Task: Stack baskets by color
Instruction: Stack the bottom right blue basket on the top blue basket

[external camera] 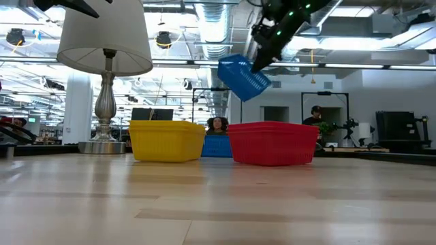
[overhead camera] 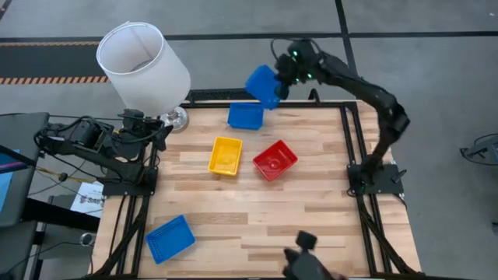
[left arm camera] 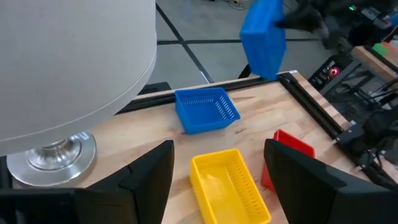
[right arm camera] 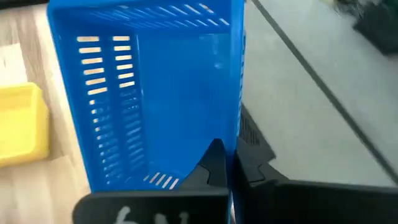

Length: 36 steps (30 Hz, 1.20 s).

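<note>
My right gripper (overhead camera: 282, 78) is shut on a blue basket (overhead camera: 263, 84), held tilted in the air over the table's far edge. Just nearer, a second blue basket (overhead camera: 246, 115) sits on the table. A yellow basket (overhead camera: 226, 155) and a red basket (overhead camera: 275, 159) stand side by side at mid-table. A third blue basket (overhead camera: 170, 237) lies near the front left corner. My left gripper (overhead camera: 159, 128) waits open at the far left by the lamp base, with nothing between its fingers (left arm camera: 155, 171). My right gripper pinches one side wall of the blue basket (right arm camera: 236, 118), one finger inside (right arm camera: 214, 163) and one outside. The fingers slant down from the table's right. The basket is lifted clear and hangs tilted below them (external camera: 243, 77), its open side turned toward the gripper.
A lamp with a white shade (overhead camera: 142, 64) and a silver base (overhead camera: 175, 118) stands at the far left corner, close to my left arm. A black frame (overhead camera: 346, 117) edges the table. Bare wood lies near the front right.
</note>
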Tool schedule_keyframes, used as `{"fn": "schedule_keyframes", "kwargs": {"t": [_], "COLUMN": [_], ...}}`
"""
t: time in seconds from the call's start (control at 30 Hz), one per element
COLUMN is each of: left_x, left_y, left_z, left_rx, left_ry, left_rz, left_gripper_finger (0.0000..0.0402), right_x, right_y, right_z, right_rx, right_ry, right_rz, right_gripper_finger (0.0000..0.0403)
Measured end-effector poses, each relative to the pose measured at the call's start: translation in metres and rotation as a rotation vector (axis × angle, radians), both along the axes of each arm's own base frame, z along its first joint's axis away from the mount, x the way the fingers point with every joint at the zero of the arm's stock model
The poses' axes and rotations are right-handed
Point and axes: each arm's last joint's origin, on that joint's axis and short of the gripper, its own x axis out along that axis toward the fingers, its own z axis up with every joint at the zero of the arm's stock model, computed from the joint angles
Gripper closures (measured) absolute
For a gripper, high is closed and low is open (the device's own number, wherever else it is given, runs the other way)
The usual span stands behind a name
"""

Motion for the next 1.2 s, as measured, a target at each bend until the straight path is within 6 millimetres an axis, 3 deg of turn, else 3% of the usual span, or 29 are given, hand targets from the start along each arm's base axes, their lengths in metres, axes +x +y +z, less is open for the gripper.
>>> {"fn": "schedule_keyframes", "kwargs": {"t": [0.13, 0.3, 0.47, 0.67, 1.2], "left_x": [0.000, 0.000, 0.000, 0.000, -0.001], "left_y": [0.000, 0.000, 0.000, 0.000, 0.001], "left_z": [0.000, 0.000, 0.000, 0.000, 0.001], "left_rx": [-0.017, -0.022, -0.036, -0.057, -0.024], "left_ry": [-0.016, -0.022, -0.039, -0.061, -0.080], "left_rz": [0.012, 0.017, 0.031, 0.046, 0.087], "left_gripper_finger": [0.0164, 0.0164, 0.0164, 0.0164, 0.0164], "right_x": [0.020, 0.048, 0.071, 0.082, 0.085], "right_y": [-0.029, -0.048, -0.051, -0.048, -0.047], "right_z": [-0.008, -0.028, -0.060, -0.091, -0.086], "right_rx": [-0.023, -0.032, 0.022, 0.064, 0.024], "right_ry": [0.014, 0.035, 0.128, 0.241, 0.208], "right_rz": [0.099, 0.215, 0.329, 0.432, 0.449], "right_gripper_finger": [0.0398, 0.0398, 0.0397, 0.0397, 0.0392]}}
